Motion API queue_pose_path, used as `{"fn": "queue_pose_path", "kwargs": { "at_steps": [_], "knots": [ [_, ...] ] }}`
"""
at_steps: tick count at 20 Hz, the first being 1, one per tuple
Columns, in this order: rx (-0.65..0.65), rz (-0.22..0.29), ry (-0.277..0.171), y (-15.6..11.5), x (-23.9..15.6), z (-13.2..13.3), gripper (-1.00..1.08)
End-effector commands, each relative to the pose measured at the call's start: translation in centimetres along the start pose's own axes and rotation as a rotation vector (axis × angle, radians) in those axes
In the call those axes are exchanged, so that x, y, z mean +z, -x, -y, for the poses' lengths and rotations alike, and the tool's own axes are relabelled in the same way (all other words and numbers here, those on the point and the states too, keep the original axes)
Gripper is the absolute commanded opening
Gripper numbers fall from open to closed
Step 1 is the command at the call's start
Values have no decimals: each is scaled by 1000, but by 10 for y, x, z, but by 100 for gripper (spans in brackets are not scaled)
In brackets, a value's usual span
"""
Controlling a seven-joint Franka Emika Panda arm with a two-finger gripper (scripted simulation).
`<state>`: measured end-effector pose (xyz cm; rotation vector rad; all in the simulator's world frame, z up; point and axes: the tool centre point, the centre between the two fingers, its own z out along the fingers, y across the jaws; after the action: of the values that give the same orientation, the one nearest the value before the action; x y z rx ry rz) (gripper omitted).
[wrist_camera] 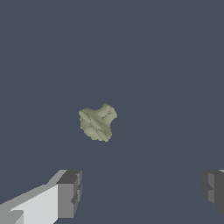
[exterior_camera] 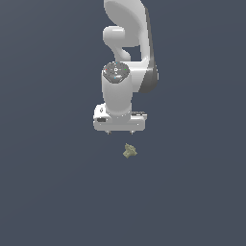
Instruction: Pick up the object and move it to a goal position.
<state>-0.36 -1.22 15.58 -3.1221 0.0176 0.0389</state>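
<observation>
The object is a small olive-green lumpy thing with short knobs, lying on the dark grey floor. It also shows in the wrist view, near the middle of the picture. My white gripper hangs above the floor, just beyond the object in the exterior view and a little to the exterior view's left of it. In the wrist view the gripper is open, its two dark fingertips wide apart with nothing between them. The object lies apart from the fingers, not between them.
The floor is a plain dark grey surface. The white arm rises behind the gripper in the exterior view. No other object or marker shows.
</observation>
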Motion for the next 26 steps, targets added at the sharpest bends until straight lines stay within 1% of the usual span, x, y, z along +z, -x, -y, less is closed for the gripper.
{"fn": "queue_pose_path", "kwargs": {
  "at_steps": [1, 9, 13, 20, 26],
  "knots": [
    [0, 0, 0, 0, 0, 0, 100],
    [-62, -12, 16, -7, -5, 5, 100],
    [-72, -13, 18, -7, -6, 5, 100],
    [-33, -13, 15, -8, -2, 7, 100],
    [51, -14, 13, -11, 5, 10, 100]
  ]
}}
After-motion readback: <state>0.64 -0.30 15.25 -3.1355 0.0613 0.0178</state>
